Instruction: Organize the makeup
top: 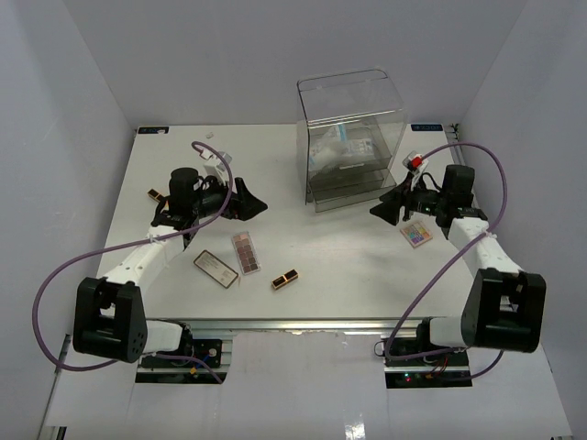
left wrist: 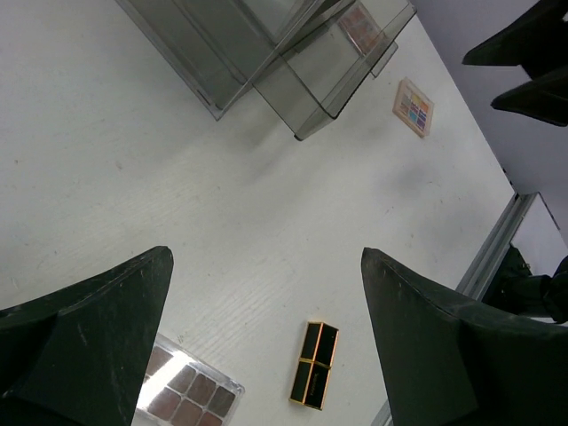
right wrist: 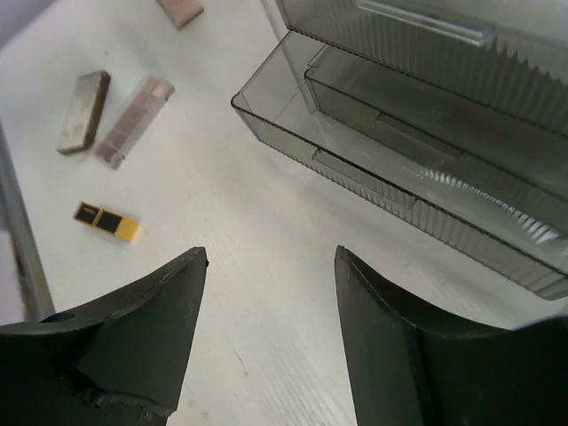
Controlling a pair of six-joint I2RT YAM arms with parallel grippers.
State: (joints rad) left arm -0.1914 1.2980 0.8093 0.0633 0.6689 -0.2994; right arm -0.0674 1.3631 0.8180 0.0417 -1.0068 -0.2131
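Observation:
A black-gold lipstick tube (top: 285, 279) lies at the front centre of the table; it also shows in the left wrist view (left wrist: 315, 364) and the right wrist view (right wrist: 106, 222). A brown eyeshadow palette (top: 246, 252) and a second flat palette (top: 216, 269) lie to its left. A multicoloured palette (top: 415, 234) lies by the right arm. White-blue sachets (top: 353, 148) show inside the clear box. My left gripper (top: 257, 205) (left wrist: 264, 256) is open and empty above the table. My right gripper (top: 381, 209) (right wrist: 271, 251) is open and empty in front of the box.
The clear acrylic drawer box (top: 353, 137) stands at the back centre with its lower drawer (right wrist: 373, 146) pulled out. A pinkish palette (left wrist: 359, 27) lies on the table to the right of that drawer. A small brown item (top: 156, 194) lies at the far left beside the left arm.

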